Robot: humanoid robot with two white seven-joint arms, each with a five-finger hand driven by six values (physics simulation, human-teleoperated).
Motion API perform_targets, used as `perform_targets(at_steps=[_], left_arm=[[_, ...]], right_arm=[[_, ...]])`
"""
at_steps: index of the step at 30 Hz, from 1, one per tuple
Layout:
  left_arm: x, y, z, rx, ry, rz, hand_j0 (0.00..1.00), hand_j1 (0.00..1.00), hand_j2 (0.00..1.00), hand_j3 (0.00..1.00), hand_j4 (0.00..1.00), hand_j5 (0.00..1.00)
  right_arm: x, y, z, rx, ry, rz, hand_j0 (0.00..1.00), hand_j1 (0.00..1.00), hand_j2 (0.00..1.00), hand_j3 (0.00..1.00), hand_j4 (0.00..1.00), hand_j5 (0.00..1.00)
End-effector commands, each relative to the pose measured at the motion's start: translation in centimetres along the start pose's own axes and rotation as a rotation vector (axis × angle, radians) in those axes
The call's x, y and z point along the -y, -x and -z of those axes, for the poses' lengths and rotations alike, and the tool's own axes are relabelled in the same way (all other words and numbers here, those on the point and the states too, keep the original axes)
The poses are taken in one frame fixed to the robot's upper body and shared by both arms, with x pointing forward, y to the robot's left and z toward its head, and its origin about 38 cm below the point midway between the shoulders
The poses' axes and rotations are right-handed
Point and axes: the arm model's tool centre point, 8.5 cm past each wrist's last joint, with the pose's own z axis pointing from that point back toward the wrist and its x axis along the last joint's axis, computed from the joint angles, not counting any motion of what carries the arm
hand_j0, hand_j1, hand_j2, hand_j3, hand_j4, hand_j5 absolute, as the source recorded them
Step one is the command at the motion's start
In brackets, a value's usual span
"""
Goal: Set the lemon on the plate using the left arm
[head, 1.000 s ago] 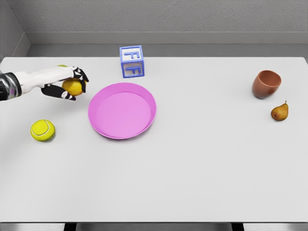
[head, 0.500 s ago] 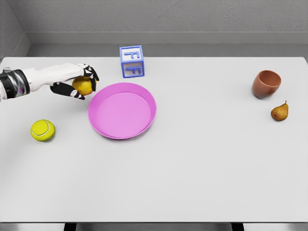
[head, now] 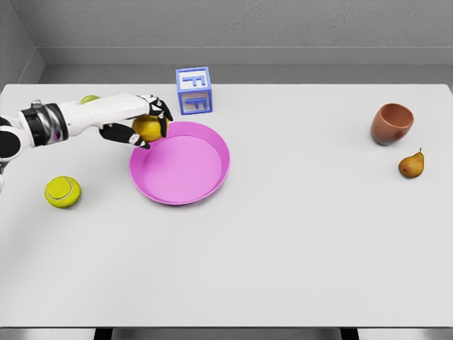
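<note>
The plate (head: 180, 163) looks smooth, faintly glossy plastic; the table (head: 297, 241) matt; the cup (head: 391, 123) perhaps unglazed clay.

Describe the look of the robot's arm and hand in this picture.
Only the left arm shows: a smooth white shell with a black and grey ringed joint near the picture's left edge. The left hand has a white back and black fingers with white segments. No cables or markings are visible.

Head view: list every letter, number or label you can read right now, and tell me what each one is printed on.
"F" on the top face of the blue block.
"F" on the front face of the same block, blurred but legible.
No readable text on the pink plate, the tennis ball, the brown cup, the pear, or the lemon in the left hand.
</note>
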Motion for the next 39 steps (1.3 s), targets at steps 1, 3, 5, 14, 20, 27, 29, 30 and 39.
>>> perform_targets(at_steps=[1, 3, 5, 14, 20, 27, 29, 30, 39], left_arm=[[0.0, -0.5, 0.5, 0.018, -0.006, -0.002, 0.40, 0.40, 0.40, 0.40, 0.40, 0.40], [0.0, -1.1, 0.8, 0.035, -0.006, 0.005, 0.40, 0.40, 0.40, 0.40, 0.40, 0.40], [0.0, -1.6, 1.2, 0.050, -0.008, 0.009, 0.40, 0.40, 0.40, 0.40, 0.40, 0.40], [0.4, -1.7, 1.5, 0.051, -0.003, 0.004, 0.99, 0.99, 0.99, 0.99, 0.99, 0.99], [0.3, -1.7, 1.1, 0.051, -0.004, 0.011, 1.00, 1.00, 1.00, 1.00, 1.00, 1.00], [-1.4, -3.8, -3.8, 0.191, -0.014, 0.154, 1.00, 1.00, 1.00, 1.00, 1.00, 1.00], [-1.0, -3.9, -5.6, 0.213, -0.056, 0.168, 1.00, 1.00, 1.00, 1.00, 1.00, 1.00], [-1.0, -3.9, -6.4, 0.218, -0.072, 0.179, 1.00, 1.00, 1.00, 1.00, 1.00, 1.00], [-0.2, -2.2, -9.7, 0.132, -0.077, 0.160, 1.00, 1.00, 1.00, 1.00, 1.00, 1.00]], right_arm=[[0.0, 0.0, 0.0, 0.000, 0.000, 0.001, 1.00, 1.00, 1.00, 1.00, 1.00, 1.00], [0.0, 0.0, 0.0, 0.000, 0.000, 0.001, 1.00, 1.00, 1.00, 1.00, 1.00, 1.00], [0.0, 0.0, 0.0, 0.000, 0.000, 0.001, 1.00, 1.00, 1.00, 1.00, 1.00, 1.00], [0.0, 0.0, 0.0, 0.000, 0.000, 0.001, 1.00, 1.00, 1.00, 1.00, 1.00, 1.00], [0.0, 0.0, 0.0, 0.000, 0.000, 0.001, 1.00, 1.00, 1.00, 1.00, 1.00, 1.00], [0.0, 0.0, 0.0, 0.000, 0.000, 0.001, 1.00, 1.00, 1.00, 1.00, 1.00, 1.00], [0.0, 0.0, 0.0, 0.000, 0.000, 0.001, 1.00, 1.00, 1.00, 1.00, 1.00, 1.00], [0.0, 0.0, 0.0, 0.000, 0.000, 0.001, 1.00, 1.00, 1.00, 1.00, 1.00, 1.00], [0.0, 0.0, 0.0, 0.000, 0.000, 0.001, 1.00, 1.00, 1.00, 1.00, 1.00, 1.00]])
